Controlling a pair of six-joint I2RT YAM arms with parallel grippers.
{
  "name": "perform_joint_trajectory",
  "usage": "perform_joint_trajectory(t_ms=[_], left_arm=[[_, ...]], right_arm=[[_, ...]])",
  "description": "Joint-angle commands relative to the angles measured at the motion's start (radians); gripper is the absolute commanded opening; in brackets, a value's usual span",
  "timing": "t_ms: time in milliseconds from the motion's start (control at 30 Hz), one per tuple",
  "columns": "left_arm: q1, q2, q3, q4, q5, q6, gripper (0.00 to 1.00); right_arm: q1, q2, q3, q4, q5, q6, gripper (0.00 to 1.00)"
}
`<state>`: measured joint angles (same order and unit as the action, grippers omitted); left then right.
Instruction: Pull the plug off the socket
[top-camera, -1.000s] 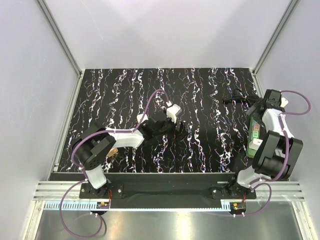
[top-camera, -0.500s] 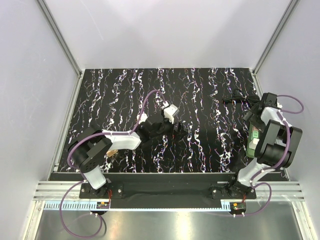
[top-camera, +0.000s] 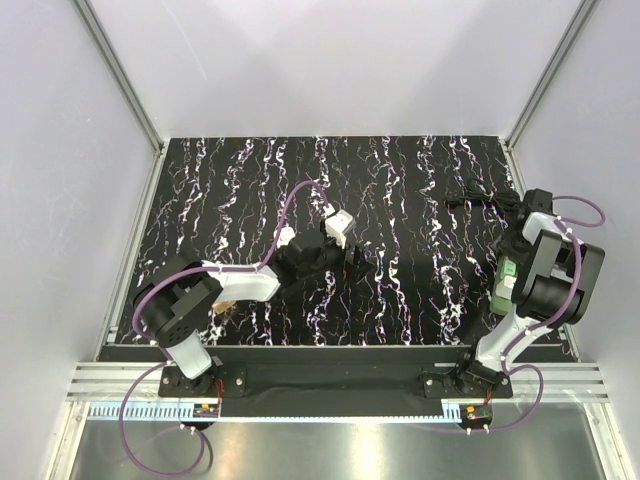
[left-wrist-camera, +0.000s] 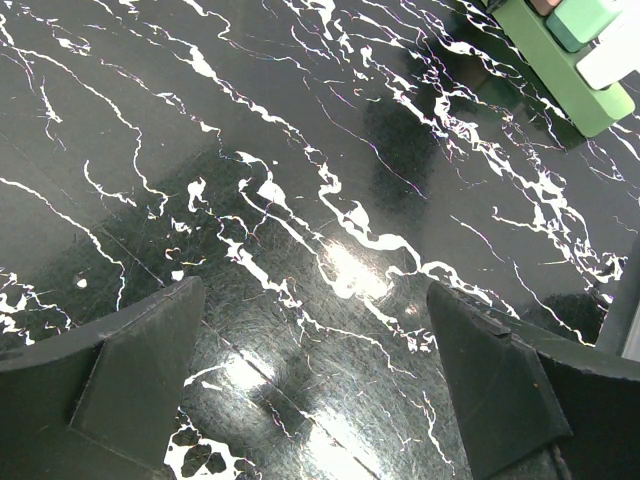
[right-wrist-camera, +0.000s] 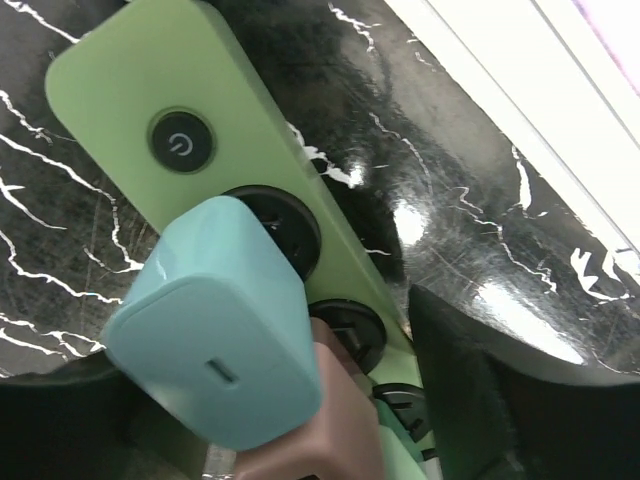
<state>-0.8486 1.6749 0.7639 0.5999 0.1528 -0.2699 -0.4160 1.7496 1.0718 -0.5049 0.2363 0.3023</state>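
Observation:
The socket (right-wrist-camera: 215, 110) is a long green power strip with a round power button and black outlets. It lies at the table's right edge in the top view (top-camera: 503, 278), partly under my right arm. A light-blue plug (right-wrist-camera: 215, 320) sits in the outlet nearest the button, with a brownish-pink plug (right-wrist-camera: 320, 430) and a green plug behind it. My right gripper (right-wrist-camera: 290, 420) is open, with its fingers (right-wrist-camera: 500, 400) either side of the light-blue plug; I cannot tell if they touch it. My left gripper (left-wrist-camera: 320, 390) is open and empty over mid-table (top-camera: 348, 260).
A black cable (top-camera: 475, 195) lies at the far right, just beyond the strip's end. The strip's near end with its plugs shows in the left wrist view (left-wrist-camera: 560, 60). The enclosure's right wall and frame post stand close beside the right arm.
My right arm has folded in and brought its gripper down over the far end of the strip. My left arm has barely shifted.

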Motion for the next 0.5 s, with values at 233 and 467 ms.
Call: perform_joint_trajectory(t_ms=[233, 467], left_arm=[[0.000, -0.026, 0.031, 0.041, -0.016, 0.026, 0.99], [0.000, -0.017, 0.049, 0.023, -0.015, 0.034, 0.99]], right_arm=[[0.031, -0.015, -0.007, -0.017, -0.152, 0.150, 0.39], [0.198, -0.016, 0.025, -0.037, -0.087, 0.325, 0.32]])
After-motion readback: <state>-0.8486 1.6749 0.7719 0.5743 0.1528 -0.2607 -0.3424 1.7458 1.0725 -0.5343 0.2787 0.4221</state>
